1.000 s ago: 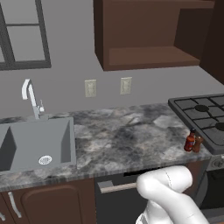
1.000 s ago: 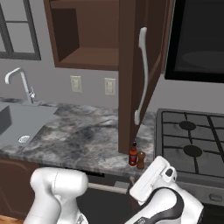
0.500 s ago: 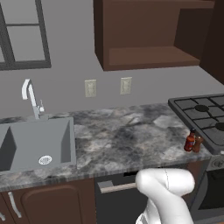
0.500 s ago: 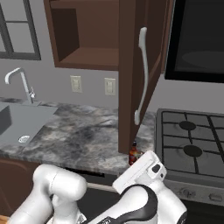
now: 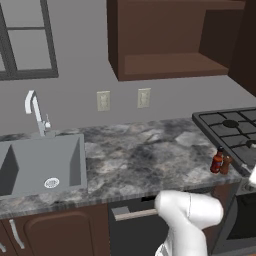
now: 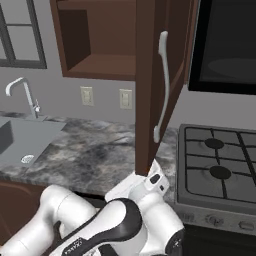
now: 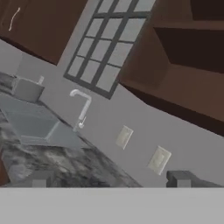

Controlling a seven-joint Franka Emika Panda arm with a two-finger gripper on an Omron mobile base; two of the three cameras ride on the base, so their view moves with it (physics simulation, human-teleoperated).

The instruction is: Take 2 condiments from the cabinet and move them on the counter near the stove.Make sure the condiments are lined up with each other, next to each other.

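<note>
The two condiments stand side by side and touching on the counter point(image 5: 145, 160) by the stove point(image 5: 232, 130): a red sauce bottle point(image 5: 216, 161) and a shorter brown pepper mill point(image 5: 226, 165) to its right. The wall cabinet point(image 5: 170, 65) above has a bare shelf. In the hand view my gripper point(image 7: 111, 180) is open, its dark fingertips point(image 7: 39, 178) set wide apart with nothing between them, facing the window, faucet and wall outlets. In the right base view my white arm and hand point(image 6: 150, 182) stand low in front of the counter edge and cover the condiments.
A grey sink point(image 5: 40, 165) with a faucet point(image 5: 35, 112) takes the counter's left end. The cabinet's door point(image 6: 152, 75) hangs open over the counter beside the stove point(image 6: 220, 165). Two outlets point(image 5: 103, 100) sit on the wall. A dishwasher front lies below the counter.
My arm has folded and the hand has swung left and up, now hiding the condiments in the right base view. The bottle and mill have not moved.
</note>
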